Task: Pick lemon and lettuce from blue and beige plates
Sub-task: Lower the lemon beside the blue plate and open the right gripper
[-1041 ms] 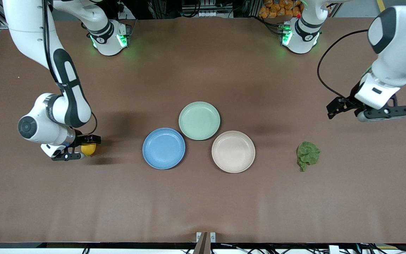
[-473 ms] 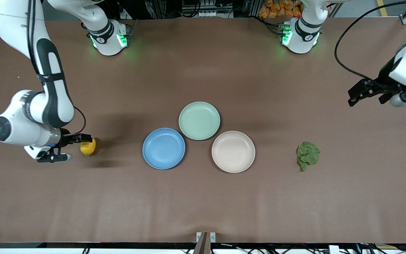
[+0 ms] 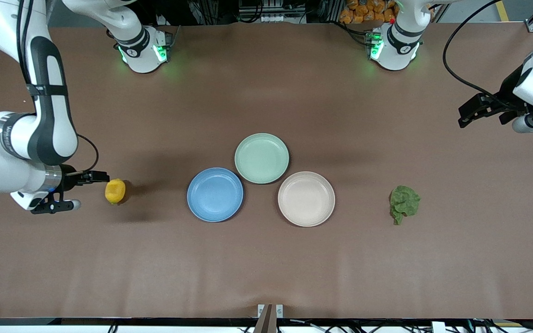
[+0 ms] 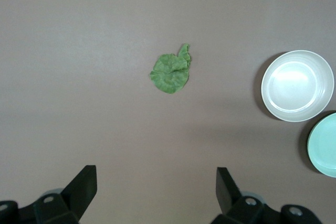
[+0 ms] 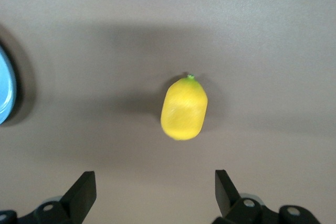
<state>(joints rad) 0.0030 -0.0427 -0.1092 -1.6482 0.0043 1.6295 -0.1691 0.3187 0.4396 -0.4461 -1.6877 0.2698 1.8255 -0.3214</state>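
Note:
The lemon lies on the bare table toward the right arm's end, off the blue plate; it also shows in the right wrist view. My right gripper is open and empty up in the air above the lemon, apart from it. The lettuce lies on the table toward the left arm's end, off the beige plate, and shows in the left wrist view. My left gripper is open and empty, up in the air near the table's end, well away from the lettuce. Both plates are empty.
An empty pale mint-green plate touches the blue and beige plates, farther from the front camera. The beige plate and the mint plate's rim show in the left wrist view. The blue plate's rim shows in the right wrist view.
My right gripper has risen nearly straight up from the lemon; the lemon stays on the table. My left gripper has moved up and away from the lettuce.

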